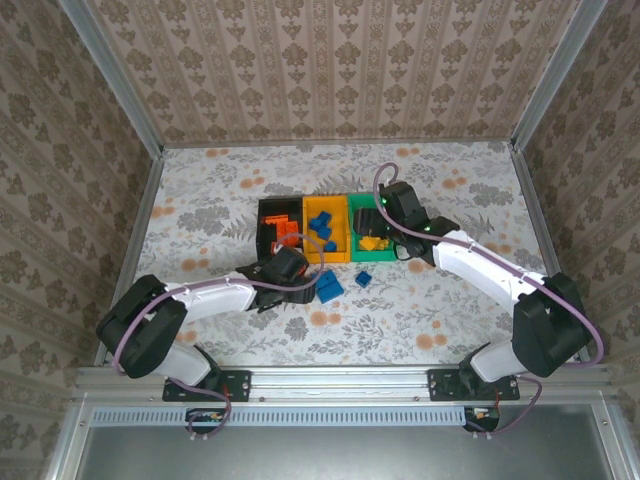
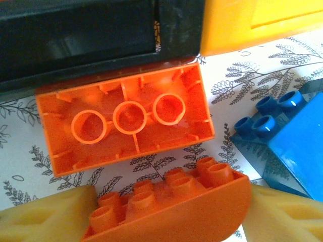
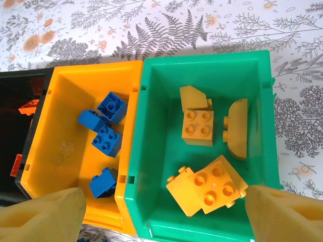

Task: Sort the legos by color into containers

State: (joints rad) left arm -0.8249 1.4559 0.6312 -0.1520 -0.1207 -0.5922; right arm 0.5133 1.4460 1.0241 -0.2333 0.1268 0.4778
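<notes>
The containers stand in a row: black bin (image 1: 270, 213), orange-yellow bin (image 1: 326, 228), green bin (image 1: 372, 205). My left gripper (image 2: 171, 214) is low over the table just before the black bin (image 2: 75, 40), its fingers (image 2: 45, 219) pressed on both ends of a red-orange curved lego (image 2: 171, 201). A second red-orange lego (image 2: 126, 123) lies upside down between it and the bin. My right gripper (image 3: 164, 219) hangs open over the green bin (image 3: 156, 151), which holds several yellow legos (image 3: 209, 186). Blue legos (image 3: 107, 138) lie in the orange-yellow bin (image 3: 55, 146).
Two blue legos (image 1: 329, 287) (image 1: 363, 278) lie on the table in front of the bins; one of them (image 2: 287, 136) is just right of my left gripper. Red-orange legos (image 1: 288, 237) sit in the black bin. Walls enclose the table.
</notes>
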